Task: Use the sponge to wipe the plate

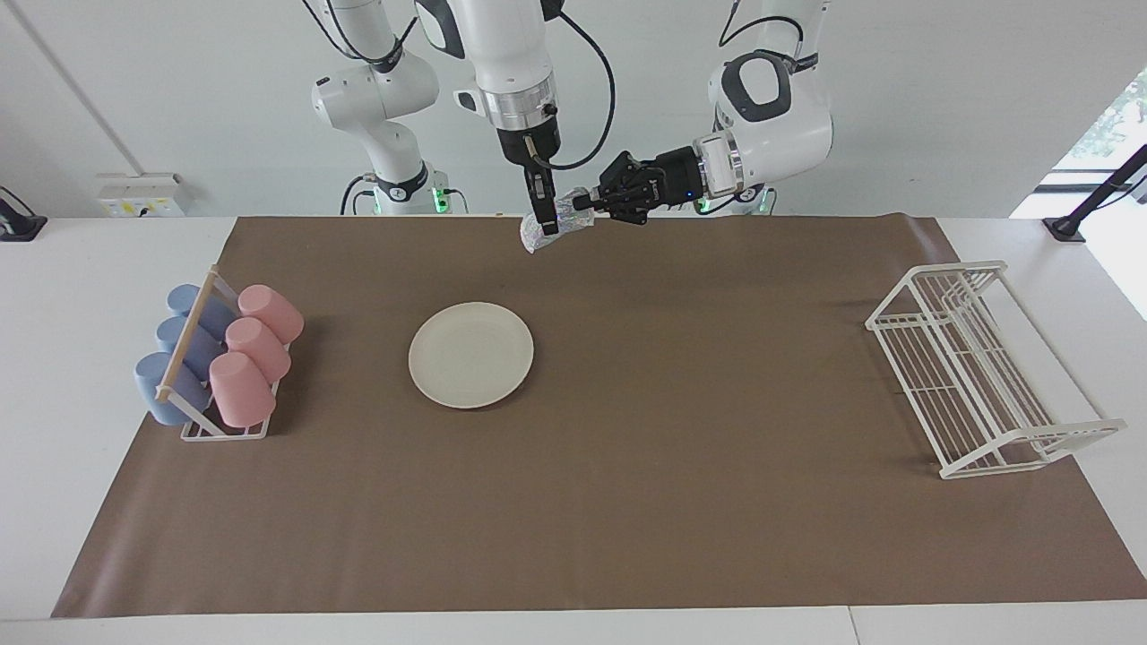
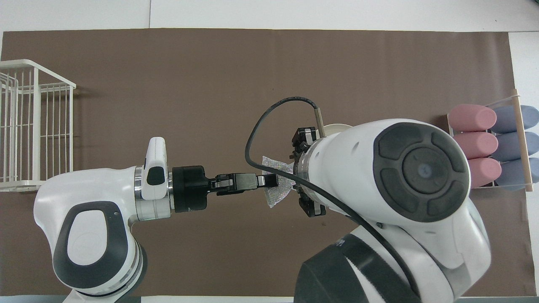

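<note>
Left gripper (image 1: pixel 584 201) clamped on sponge (image 1: pixel 561 220), arm reaching in sideways, held in the air over the middle of the brown mat (image 1: pixel 627 502). Right gripper (image 1: pixel 541 219) points straight down at the same sponge, fingers on or around its other end; they are parted and opening, letting go of it. In overhead view the right arm's bulk covers most of that contact. Plate (image 1: pixel 471 355) flat on the mat, farther from the robots than the sponge, toward the right arm's end, nothing on it. Cup rack (image 1: pixel 199 405) with pink cups (image 1: pixel 254 349) and blue cups (image 1: pixel 176 348) beside plate. White wire dish rack (image 1: pixel 977 369) at the left arm's end of the tabletop (image 1: pixel 54 358).
</note>
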Robot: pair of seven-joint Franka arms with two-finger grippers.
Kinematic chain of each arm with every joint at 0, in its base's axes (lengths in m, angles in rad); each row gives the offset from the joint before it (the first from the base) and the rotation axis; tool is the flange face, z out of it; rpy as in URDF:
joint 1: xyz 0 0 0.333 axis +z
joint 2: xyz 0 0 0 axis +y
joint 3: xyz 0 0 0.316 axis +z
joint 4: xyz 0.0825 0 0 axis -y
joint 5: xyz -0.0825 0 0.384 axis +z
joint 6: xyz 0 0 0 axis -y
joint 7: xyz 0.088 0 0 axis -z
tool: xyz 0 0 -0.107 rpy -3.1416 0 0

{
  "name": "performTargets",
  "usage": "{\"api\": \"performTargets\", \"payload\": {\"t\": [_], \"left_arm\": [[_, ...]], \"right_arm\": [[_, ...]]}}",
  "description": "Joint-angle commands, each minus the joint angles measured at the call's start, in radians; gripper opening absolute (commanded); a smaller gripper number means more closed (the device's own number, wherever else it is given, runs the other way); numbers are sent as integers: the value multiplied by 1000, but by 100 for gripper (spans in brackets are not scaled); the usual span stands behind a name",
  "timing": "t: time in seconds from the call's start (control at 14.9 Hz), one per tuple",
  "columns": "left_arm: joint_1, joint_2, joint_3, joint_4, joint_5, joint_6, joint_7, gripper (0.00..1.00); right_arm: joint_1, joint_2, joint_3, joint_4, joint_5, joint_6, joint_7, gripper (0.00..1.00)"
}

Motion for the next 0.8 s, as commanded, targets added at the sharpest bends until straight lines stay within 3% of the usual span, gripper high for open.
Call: {"api": "performTargets", "payload": {"t": [0.0,0.2,0.47,0.74], "left_arm": [[12,-13,-2,-16,-10,8,-23,0],[47,-10,0,-2,77,8,-113,0],[101,21,0,79,463,-9,-367,0],[176,41,0,152,796,-136,-513,0]], "right_arm": [[-29,-7,4,0,-21,-6,-125,100],[-142,-22,5,-3,-20,-39,-529,100],[-254,-37,4,-6,-21,-78,-930,100],[-372,-39,4,-11,-43,-116,-1367,100]]}}
